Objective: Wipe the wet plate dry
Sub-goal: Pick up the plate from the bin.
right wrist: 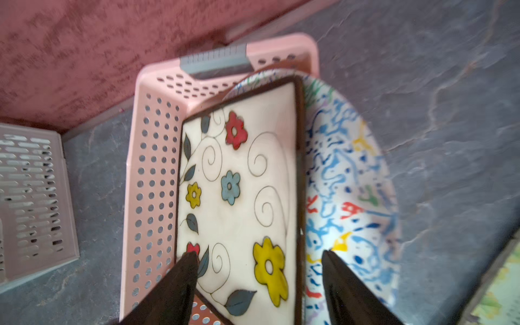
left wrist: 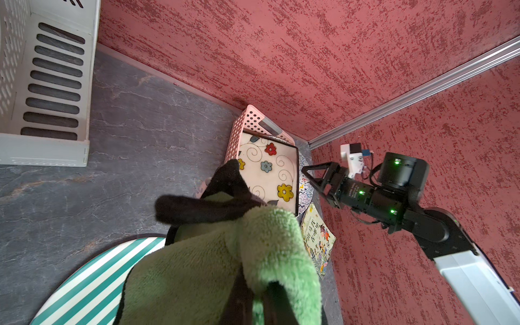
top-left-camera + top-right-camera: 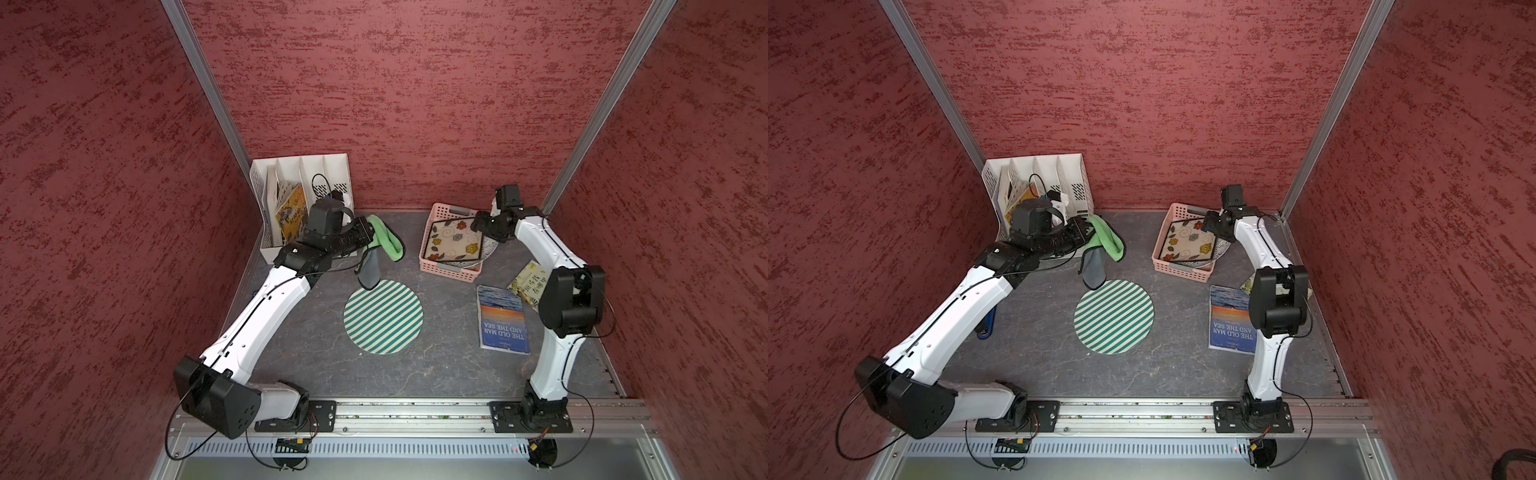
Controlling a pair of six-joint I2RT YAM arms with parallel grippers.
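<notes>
Left claw (image 3: 366, 232) pinching green cloth (image 3: 388, 241), tail dangling beneath it over rim of striped plate (image 3: 383, 316), flat on bench (image 3: 440, 365). Right claw (image 1: 257, 254) spread wide, floral plate (image 1: 242, 174) just beneath it in pink basket (image 1: 152, 174).

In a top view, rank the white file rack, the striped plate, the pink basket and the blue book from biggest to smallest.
1. white file rack
2. striped plate and pink basket, which look about alike
3. blue book
</notes>
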